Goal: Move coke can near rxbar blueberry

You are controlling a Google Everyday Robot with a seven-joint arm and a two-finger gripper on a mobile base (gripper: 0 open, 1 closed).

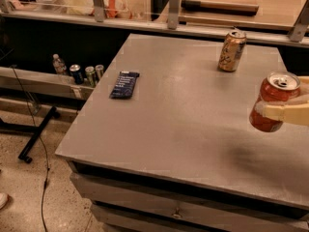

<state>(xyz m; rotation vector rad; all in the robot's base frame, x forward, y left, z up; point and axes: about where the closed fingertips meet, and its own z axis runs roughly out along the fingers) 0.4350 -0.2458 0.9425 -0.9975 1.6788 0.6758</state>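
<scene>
The coke can (273, 100), red-orange with a silver top, hangs tilted above the right side of the grey table (193, 120); its shadow lies on the table below it. My gripper (282, 108) reaches in from the right edge and is shut on the can, one cream finger (289, 114) across its front. The rxbar blueberry (124, 84), a flat dark navy bar, lies near the table's left edge, far to the left of the can.
A tan patterned can (231, 50) stands upright at the back right of the table. Beyond the left edge, a low shelf holds a bottle (59, 65) and several small cans (87, 74). A railing with posts runs along the back.
</scene>
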